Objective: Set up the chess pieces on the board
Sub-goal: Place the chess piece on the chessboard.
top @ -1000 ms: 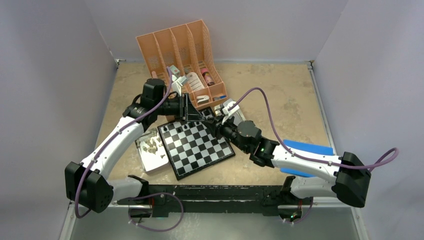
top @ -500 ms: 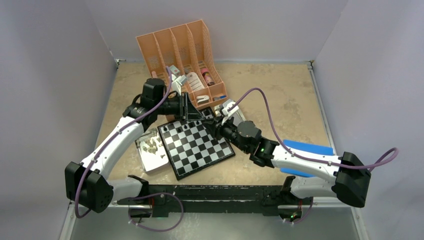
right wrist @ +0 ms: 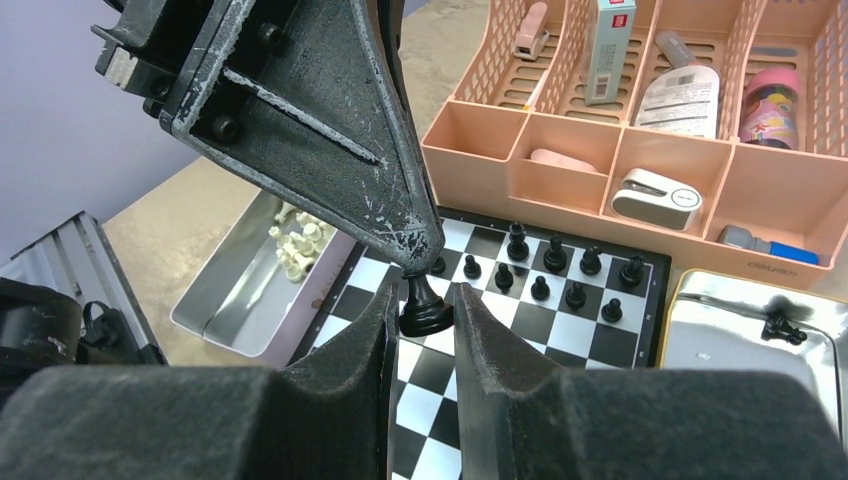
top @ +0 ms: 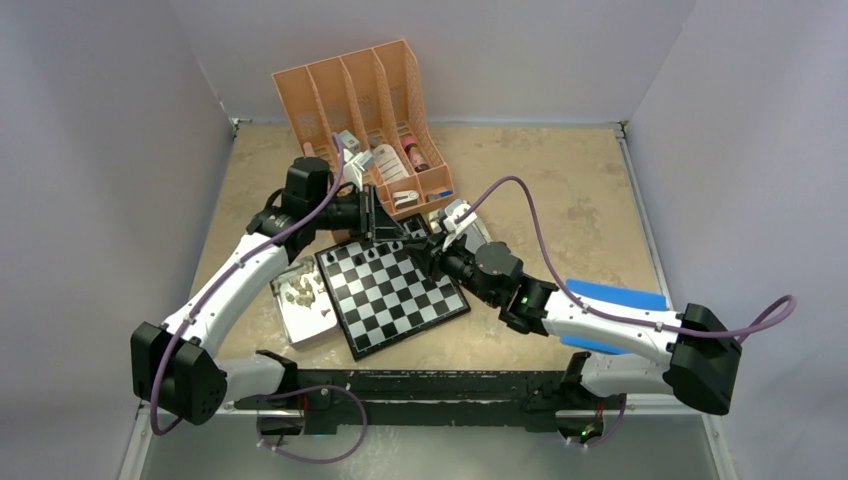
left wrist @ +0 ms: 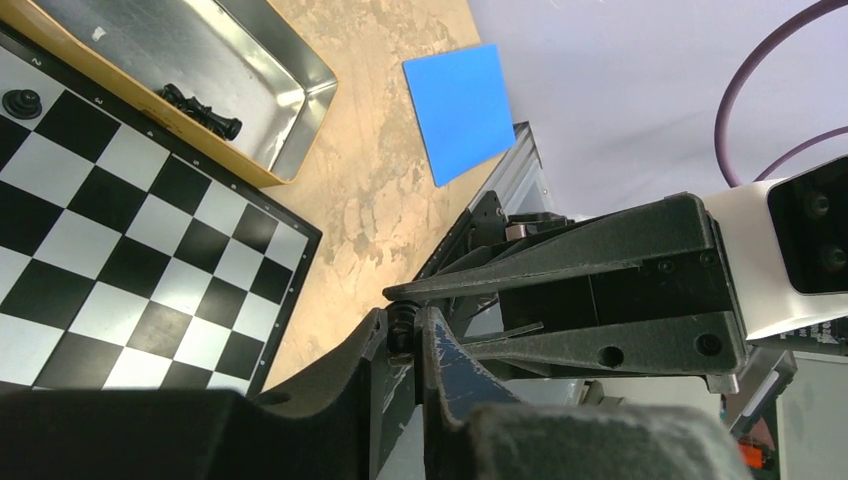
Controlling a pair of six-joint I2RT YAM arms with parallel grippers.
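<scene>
The small black chess piece [right wrist: 426, 312], held over the far rows of the flat black-and-white checkered board [right wrist: 520, 325], was gripped at its base by the right gripper [right wrist: 424, 302], while its head, at the opposite end, was pinched by the left gripper [left wrist: 405, 332].

— What kind is the black piece [right wrist: 425, 315] between my right fingers [right wrist: 355, 345]?
— I can't tell: the left fingers [right wrist: 395, 215] hide its top. On the left wrist view, only a dark speck of it shows between them, grip unclear.
</scene>
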